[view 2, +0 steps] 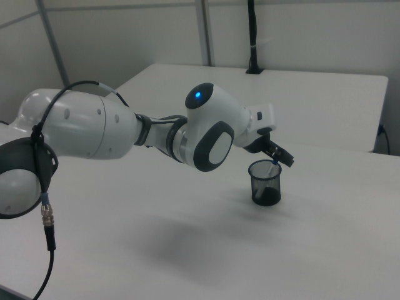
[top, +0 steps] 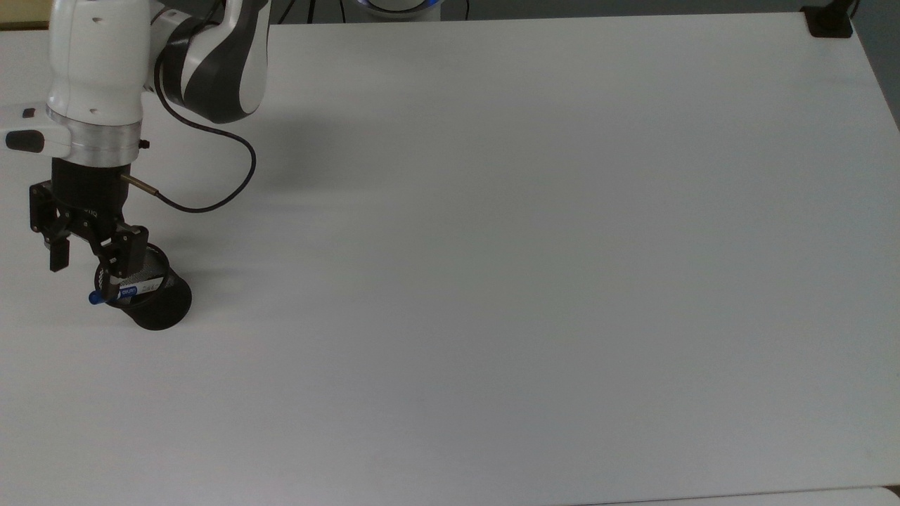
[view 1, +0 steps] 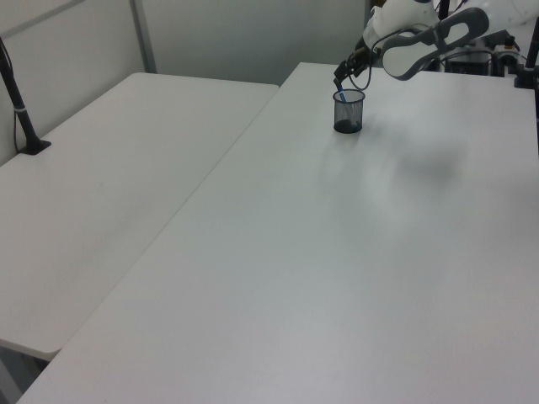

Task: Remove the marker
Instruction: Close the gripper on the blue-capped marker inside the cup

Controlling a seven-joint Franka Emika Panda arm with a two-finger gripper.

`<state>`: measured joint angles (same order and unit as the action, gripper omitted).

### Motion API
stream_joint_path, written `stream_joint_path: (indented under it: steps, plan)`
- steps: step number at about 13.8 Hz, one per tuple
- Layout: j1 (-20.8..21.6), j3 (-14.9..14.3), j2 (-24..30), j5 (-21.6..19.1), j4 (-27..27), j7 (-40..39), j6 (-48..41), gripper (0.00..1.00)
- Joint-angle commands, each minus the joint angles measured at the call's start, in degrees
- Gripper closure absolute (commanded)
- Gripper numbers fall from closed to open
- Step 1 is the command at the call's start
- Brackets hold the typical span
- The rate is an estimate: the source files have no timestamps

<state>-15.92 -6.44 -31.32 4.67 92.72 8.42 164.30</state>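
At the top view's left edge of the white desk [top: 492,281], we are looking at the end effector [top: 83,270] hanging just above the black mesh cup [top: 158,309], its 2 fingers spread wide and not yet gripping anything. We are seeing the marker [top: 126,291] standing tilted inside that cup, its white barrel leaning against the rim and its blue cap [top: 96,298] poking out over the edge toward the top view's left. Its long axis is running roughly left to right in the top view, slanting upward out of the cup, while the fingers are straddling a line that crosses it near the capped end; 1 finger is sitting right over the cup's mouth beside the label band, and the other is hanging outside the cup, further toward the top view's left. In the right view, we are finding the end effector [view 2: 275,156] poised directly over the cup's opening with the marker [view 2: 271,167] rising toward it. We are judging that the coming move hinges on lowering slightly so the capped end falls between the fingers, then closing across the barrel.
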Motion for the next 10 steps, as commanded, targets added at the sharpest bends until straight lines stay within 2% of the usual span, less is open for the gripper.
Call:
stream_joint_path:
  steps: [1,2,5,10]
  plan:
    - [0.9,-0.2,-2.4,-0.6,-1.1,3.3,3.4,0.30]
    - [0.9,-0.1,-2.9,-0.6,-1.1,3.4,4.3,0.36]
    - [1.0,0.1,-3.0,-0.6,-1.1,3.4,4.8,0.64]
    - [1.0,0.2,-2.9,-0.8,-1.1,3.4,4.8,0.77]
